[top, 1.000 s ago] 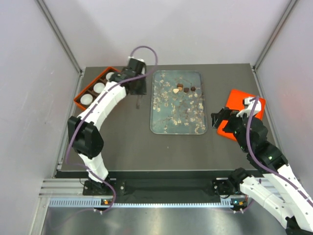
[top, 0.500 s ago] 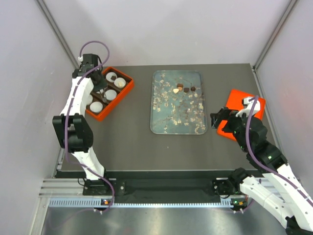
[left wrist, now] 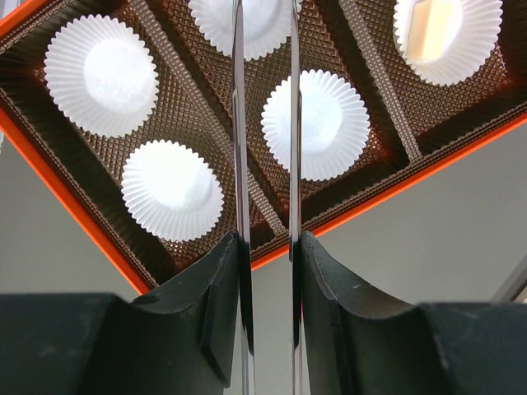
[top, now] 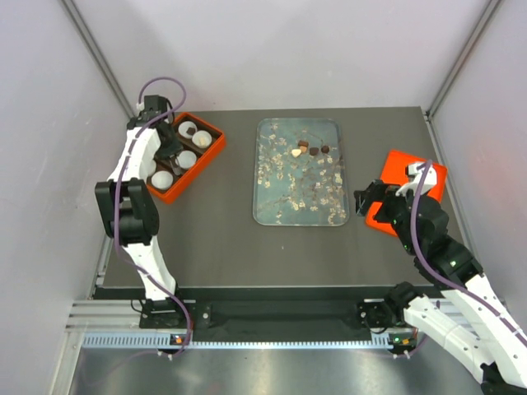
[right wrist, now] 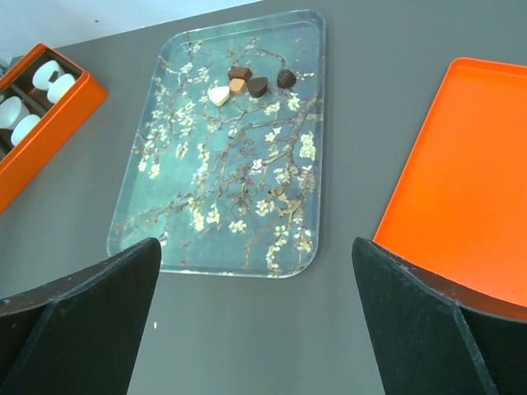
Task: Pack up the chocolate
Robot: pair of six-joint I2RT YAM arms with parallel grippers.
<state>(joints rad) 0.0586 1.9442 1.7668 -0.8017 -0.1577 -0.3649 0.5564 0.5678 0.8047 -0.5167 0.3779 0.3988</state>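
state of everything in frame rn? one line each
orange box: open, lid off.
paper cups: seated in the box, most empty; one holds a pale piece.
chocolate: small cluster, loose at the tray's far end.
tray: flat on the table.
orange lid: flat on the table, right of the tray, empty.
left gripper: over the box, blades narrowly apart, tips cropped.
right gripper: wide open, empty.

Orange lid runs off the right edge

Orange box w/ white fluted cups; teal blossom-print tray; brown, tan, cream chocolate.
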